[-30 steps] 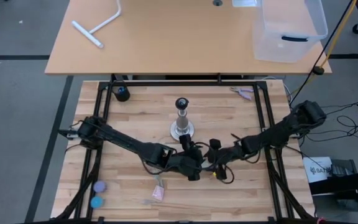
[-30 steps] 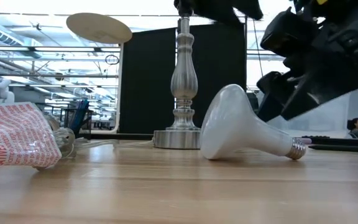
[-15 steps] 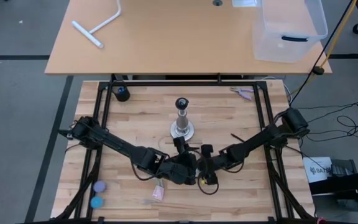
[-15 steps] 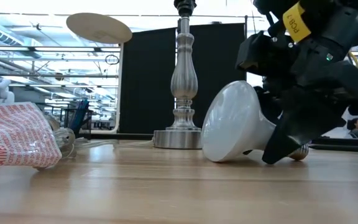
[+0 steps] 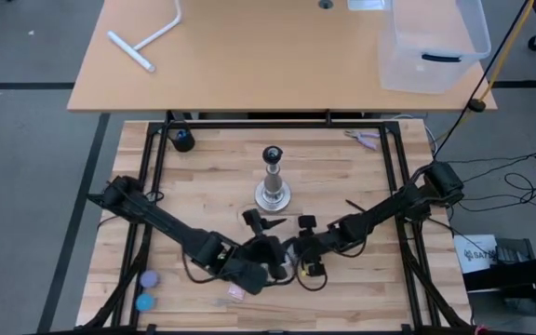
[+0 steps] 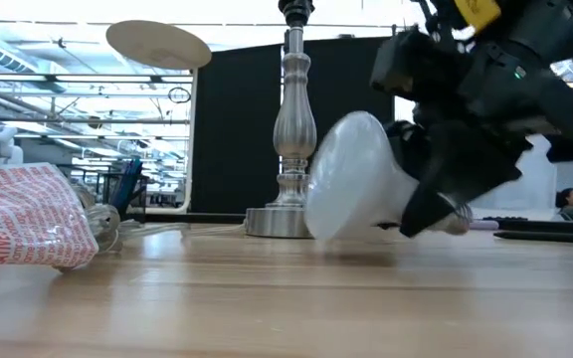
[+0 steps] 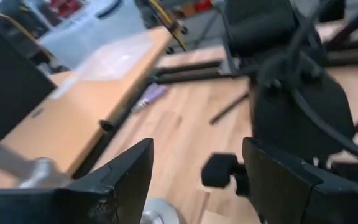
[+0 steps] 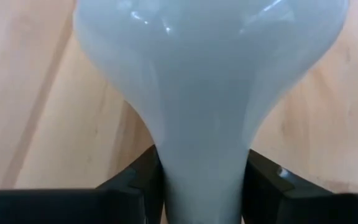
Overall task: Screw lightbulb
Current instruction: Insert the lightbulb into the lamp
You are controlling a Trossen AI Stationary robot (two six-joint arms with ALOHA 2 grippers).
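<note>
Both fingers of your right end effector [image 6: 436, 204] now clamp the bulb's [image 6: 351, 179] neck, lifting it off the surface [image 6: 267, 298] beside the lamp post [image 6: 294, 119]; left end effector [image 7: 191, 180] waits open.

High view: even, diffuse overhead light; wooden table [image 5: 203, 177] uniformly bright, shadows faint and short. Low view: strong backlight from bright room behind; lamp post [image 6: 293, 129] bright silver, arm [image 6: 495, 99] reads as a dark shape; lightbulb [image 6: 356, 184] motion-blurred, soft shadow smeared beneath on tabletop; plastic bag [image 6: 23, 214] sharp. Left wrist view: heavy motion blur throughout, background smeared, fingers [image 7: 114, 180] nearly black. Right wrist view: lightbulb [image 8: 207, 81] fills frame, soft glare patches on globe, wood grain behind soft, out of focus.
</note>
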